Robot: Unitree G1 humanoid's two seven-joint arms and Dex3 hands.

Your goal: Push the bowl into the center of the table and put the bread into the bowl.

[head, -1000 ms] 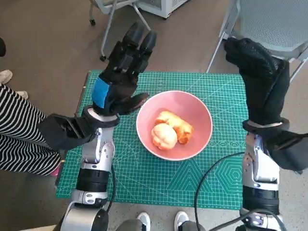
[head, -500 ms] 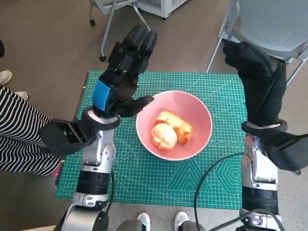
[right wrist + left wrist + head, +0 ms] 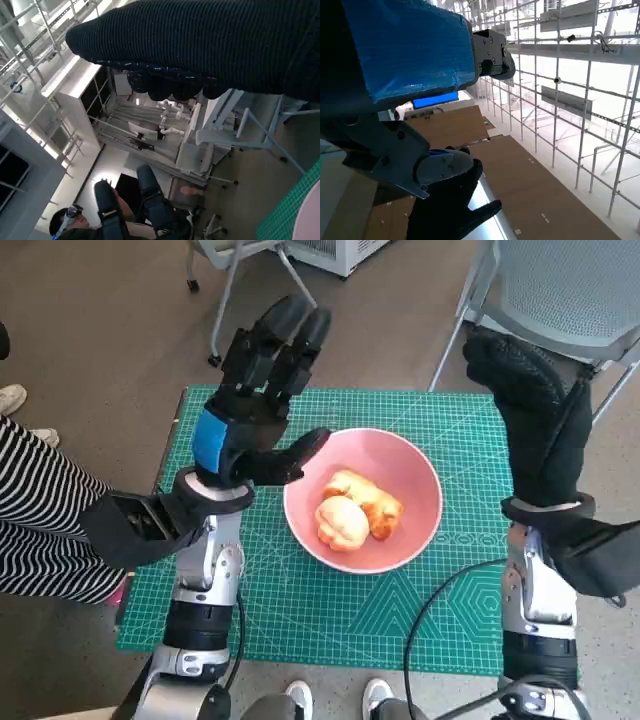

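Head view: bread (image 3: 357, 511) sits in pink bowl (image 3: 420, 525) mid-counter (image 3: 300, 610); left hand (image 3: 255, 400) and right hand (image 3: 540, 410) raised, fingers spread, empty — task judged complete.

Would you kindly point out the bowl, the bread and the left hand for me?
bowl (image 3: 415, 475): head view, bare pink inner wall.
bread (image 3: 343, 523): head view, top of the nearer round piece.
left hand (image 3: 245, 425): head view, its back by the blue tape.
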